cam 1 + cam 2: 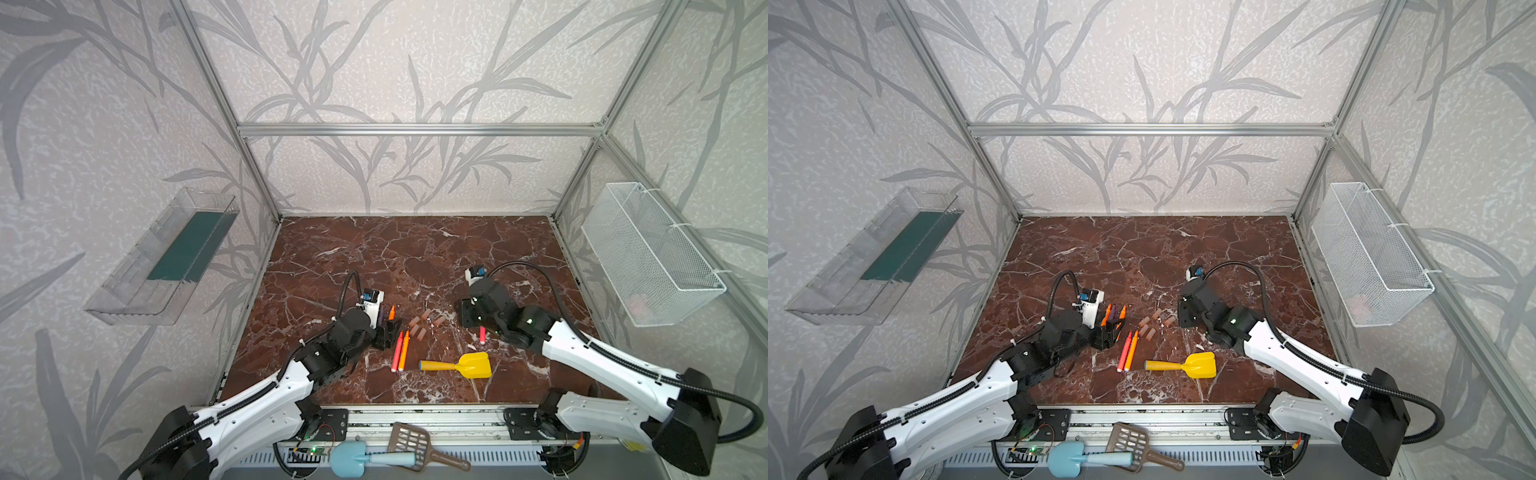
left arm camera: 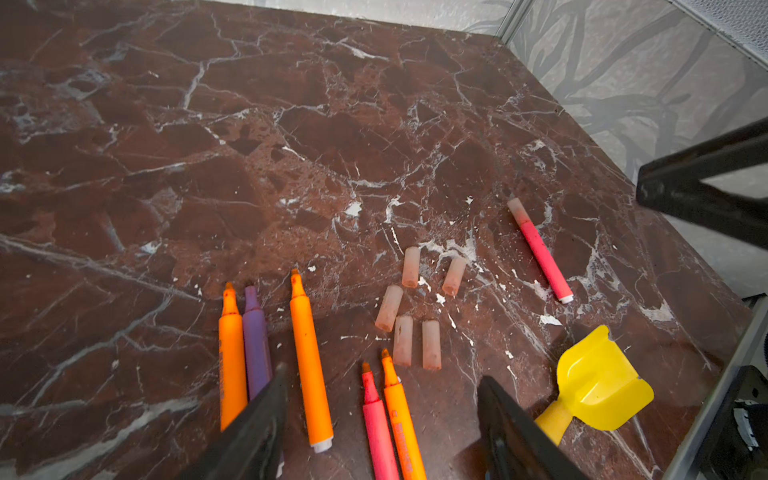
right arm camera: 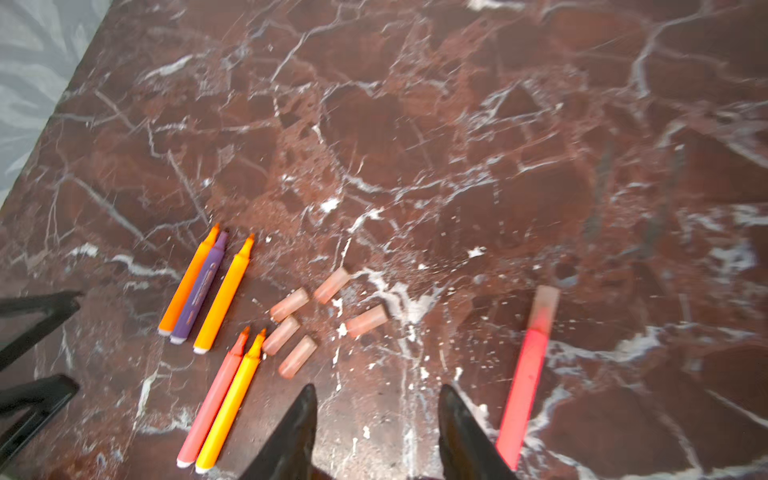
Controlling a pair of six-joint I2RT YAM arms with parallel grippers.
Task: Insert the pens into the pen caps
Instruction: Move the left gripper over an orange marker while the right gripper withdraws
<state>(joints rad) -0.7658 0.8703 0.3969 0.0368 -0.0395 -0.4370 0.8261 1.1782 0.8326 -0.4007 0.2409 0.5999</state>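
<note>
My left claw [image 2: 383,372] is open wide and holds nothing. It hangs low over the loose pens. A long orange marker pen [image 2: 309,361] and a red-pink pen [image 2: 376,419] lying beside a second orange pen [image 2: 401,415] show in the gap between its fingers. My right claw [image 3: 378,386] is partly open and empty too. Just beside it lies a capped red-pink pen [image 3: 528,374], so I think one pen is done. Five short see-through pinkish caps [image 2: 402,340] lie loose near the middle of the brown marble table [image 2: 249,124]. A purple pen [image 2: 255,340] and a third orange pen [image 2: 232,353] lie on the side of the caps nearer the table's left edge. Next, I think one claw must pinch a pen while the other picks up a cap and points its open end at the tip.
</note>
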